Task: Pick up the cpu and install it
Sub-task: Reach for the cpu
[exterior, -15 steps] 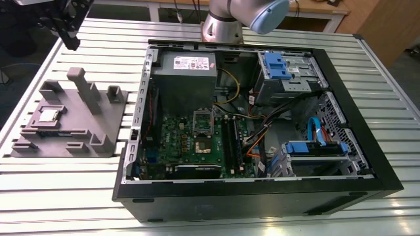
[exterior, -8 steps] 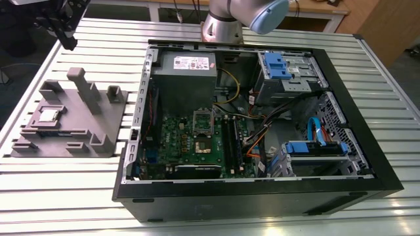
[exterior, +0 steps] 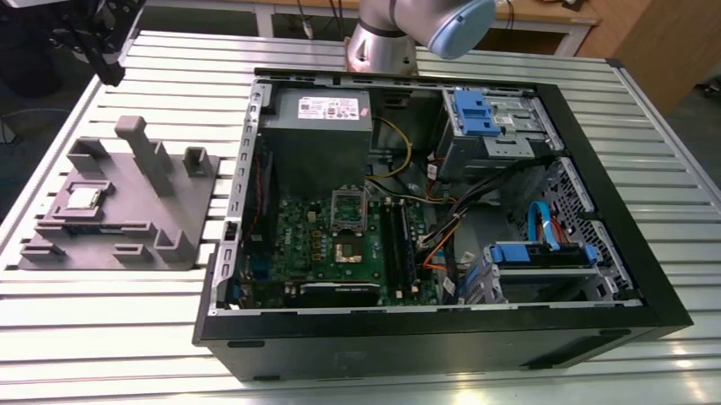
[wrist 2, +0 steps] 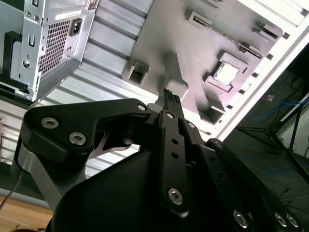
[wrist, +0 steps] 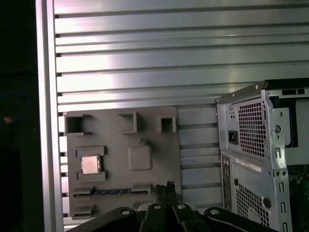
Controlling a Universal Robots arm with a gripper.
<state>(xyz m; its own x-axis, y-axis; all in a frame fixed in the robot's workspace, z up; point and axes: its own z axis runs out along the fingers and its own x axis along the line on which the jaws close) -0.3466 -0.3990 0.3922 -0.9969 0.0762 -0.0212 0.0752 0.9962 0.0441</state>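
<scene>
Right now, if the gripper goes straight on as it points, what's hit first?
The gripper would probably meet the grey fixture tray, near its raised block, not the cpu seated further along it; depth is unclear.

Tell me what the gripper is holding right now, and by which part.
Nothing is held. The gripper is shut with nothing between its fingers. The chip lies in its recess on the grey holder, apart from the gripper.
</scene>
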